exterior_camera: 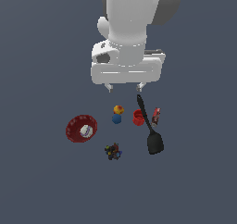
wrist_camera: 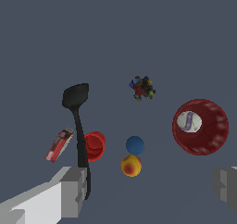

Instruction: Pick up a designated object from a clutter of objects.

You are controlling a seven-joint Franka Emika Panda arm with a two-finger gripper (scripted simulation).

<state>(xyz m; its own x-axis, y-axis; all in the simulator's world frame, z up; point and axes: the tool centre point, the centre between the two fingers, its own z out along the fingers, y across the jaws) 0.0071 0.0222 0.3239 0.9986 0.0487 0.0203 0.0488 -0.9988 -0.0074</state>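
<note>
The designated object is a slim dark-red stick [exterior_camera: 156, 116] with black and whitish marks, lying on the grey floor just to the exterior view's right of the black spatula [exterior_camera: 149, 127]. It also shows in the wrist view [wrist_camera: 59, 145], beside the spatula [wrist_camera: 77, 117]. My gripper [exterior_camera: 125, 86] hangs open and empty high above the clutter, its fingertips [exterior_camera: 140, 86] over the spatula's handle end. In the wrist view my gripper [wrist_camera: 150, 186] has its fingers [wrist_camera: 71, 188] spread wide, with nothing between them.
A red cup [exterior_camera: 138, 117] lies between the spatula and a yellow-red ball [exterior_camera: 118, 109] with a blue ball [exterior_camera: 116, 119] next to it. A red dish [exterior_camera: 74, 131] holds a white ball [exterior_camera: 85, 131]. A dark multicoloured toy [exterior_camera: 113, 151] lies nearer the camera.
</note>
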